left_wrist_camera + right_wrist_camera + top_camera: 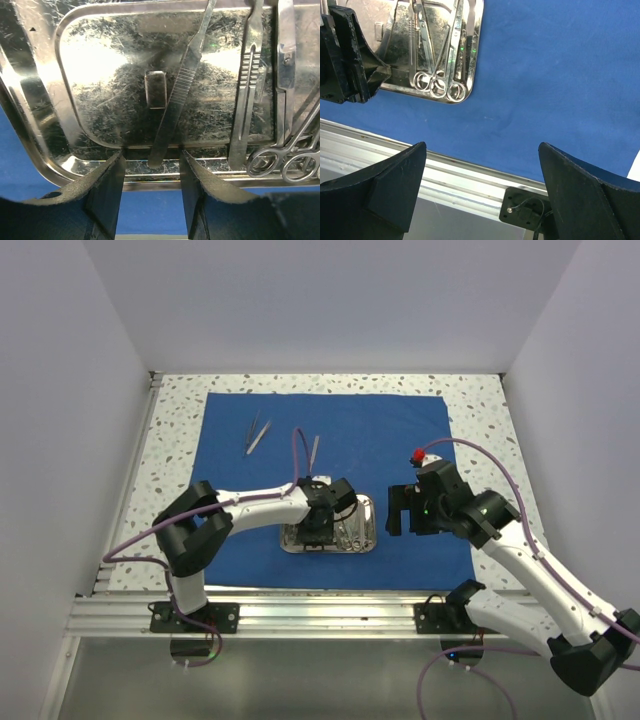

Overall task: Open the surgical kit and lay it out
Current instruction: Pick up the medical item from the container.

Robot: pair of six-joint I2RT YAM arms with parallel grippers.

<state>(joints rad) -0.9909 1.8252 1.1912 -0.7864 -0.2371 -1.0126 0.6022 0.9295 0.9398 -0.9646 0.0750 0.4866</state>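
The royal-blue cloth [390, 440] lies spread flat on the table. The steel tray [366, 536] sits on its near middle. My left gripper [318, 527] hangs over the tray's left part. In the left wrist view it is open [151, 167], its fingers [107, 190] either side of the near end of a flat ribbed silver handle [177, 95] and not touching it. A second handle [247, 85] and ring-handled forceps [280, 162] lie in the tray to the right. Tweezers [257, 432] and one more thin tool [314, 450] lie on the cloth beyond. My right gripper [404, 510] is open and empty, right of the tray.
The right wrist view shows the tray rim [475, 60], the forceps rings [437, 86], the left gripper [345, 55], blue cloth [560, 75], and the aluminium rail [445, 175] at the table's near edge. White walls enclose the speckled table [175, 420].
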